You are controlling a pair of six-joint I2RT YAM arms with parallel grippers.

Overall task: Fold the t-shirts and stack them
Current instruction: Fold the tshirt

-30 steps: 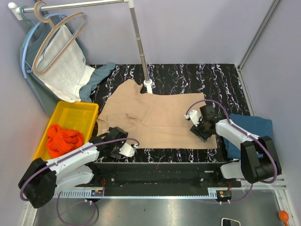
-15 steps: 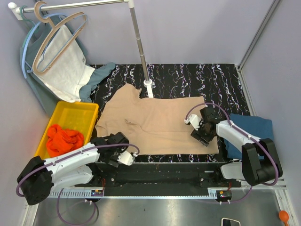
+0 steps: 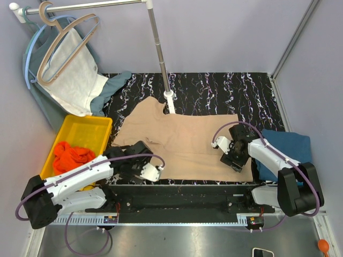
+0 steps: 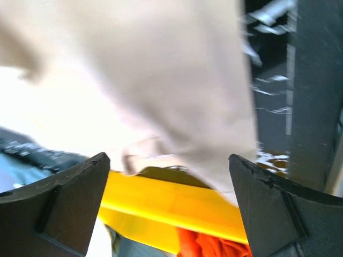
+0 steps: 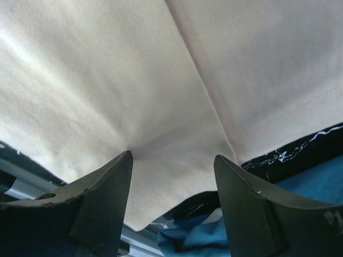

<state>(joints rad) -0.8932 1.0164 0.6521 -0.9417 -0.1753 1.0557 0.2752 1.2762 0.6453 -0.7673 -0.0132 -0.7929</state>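
Observation:
The beige-tan t-shirt (image 3: 177,140) lies spread on the black marble table (image 3: 225,88). My left gripper (image 3: 148,172) is open and empty over the shirt's near left edge; in the left wrist view (image 4: 169,184) the shirt (image 4: 161,75) lies beyond the fingertips. My right gripper (image 3: 230,156) is open with its tips down on the shirt's near right corner; the cloth (image 5: 177,80) puckers between the fingers (image 5: 102,198). The dark teal-blue t-shirt (image 3: 286,147) lies folded at the right edge and shows in the right wrist view (image 5: 214,241). The orange-red t-shirt (image 3: 72,156) lies bunched in the yellow bin (image 3: 86,128).
A metal rack pole (image 3: 159,48) stands at the back of the table on a white foot just behind the beige shirt. A white cloth (image 3: 72,75) and hangers hang at the back left, with a grey-green garment (image 3: 113,84) beneath. The bin rim (image 4: 177,201) is near my left gripper.
Both grippers have moved right and toward the near edge. The beige shirt has slid toward the near edge with them, its left sleeve still beside the yellow bin.

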